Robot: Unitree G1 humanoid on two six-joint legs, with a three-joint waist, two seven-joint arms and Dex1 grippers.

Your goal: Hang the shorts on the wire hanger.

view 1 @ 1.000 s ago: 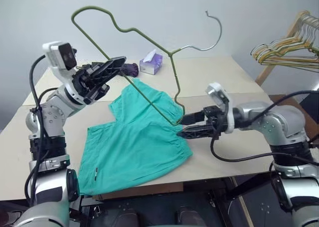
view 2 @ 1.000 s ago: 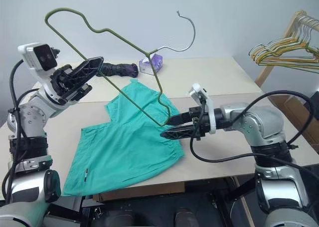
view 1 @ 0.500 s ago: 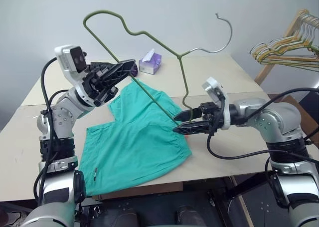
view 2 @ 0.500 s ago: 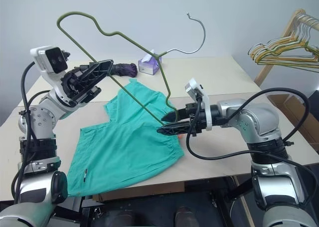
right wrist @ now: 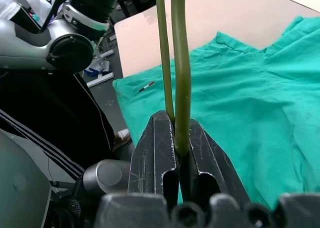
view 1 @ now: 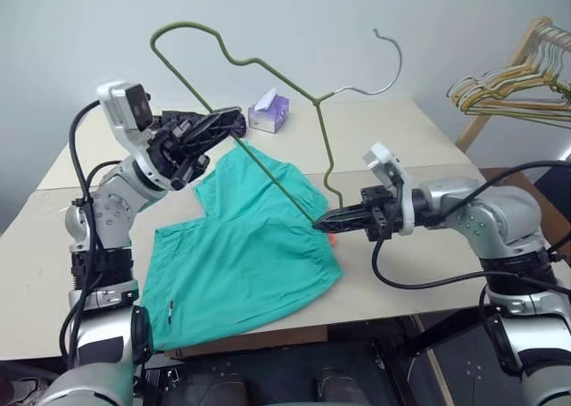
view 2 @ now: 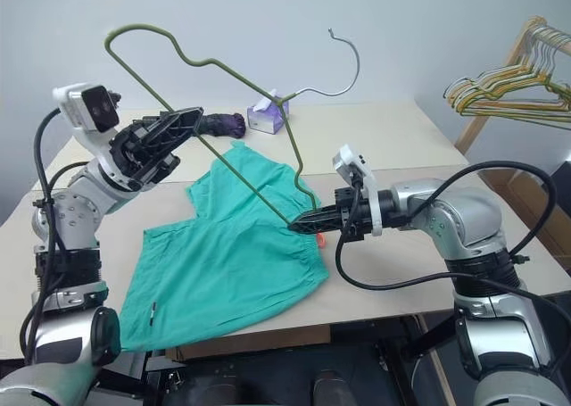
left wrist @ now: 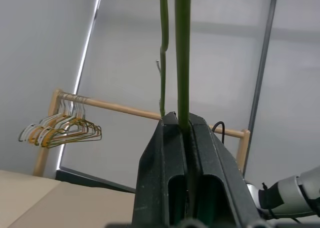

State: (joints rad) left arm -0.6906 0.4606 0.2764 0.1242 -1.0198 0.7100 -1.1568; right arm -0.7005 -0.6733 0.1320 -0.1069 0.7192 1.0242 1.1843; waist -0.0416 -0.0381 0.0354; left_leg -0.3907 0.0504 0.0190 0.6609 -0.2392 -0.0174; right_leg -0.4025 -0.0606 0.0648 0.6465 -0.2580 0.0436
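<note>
The teal-green shorts (view 1: 241, 250) lie spread flat on the table (view 1: 393, 129). The olive-green wire hanger (view 1: 268, 67) is held tilted in the air above them, its curled hook (view 1: 388, 62) pointing up and to the right. My left gripper (view 1: 234, 120) is shut on the hanger's long straight wire near its middle; the wire (left wrist: 182, 62) runs up between its fingers in the left wrist view. My right gripper (view 1: 323, 219) is shut on the hanger's lower corner, just above the shorts' waistband edge, with the wire (right wrist: 179, 67) pinched between its fingers.
A purple tissue box (view 1: 269, 113) and a dark purple bundle (view 2: 219, 121) sit at the table's far side. A wooden rack (view 1: 535, 40) with a bunch of yellowish hangers (view 1: 504, 89) stands at the right. A cardboard box (view 2: 549, 205) lies beyond the table's right edge.
My right gripper has shut on the hanger's lower corner; one second ago its fingers stood open around it. The left gripper keeps its hold. The camera view has hardly shifted.
</note>
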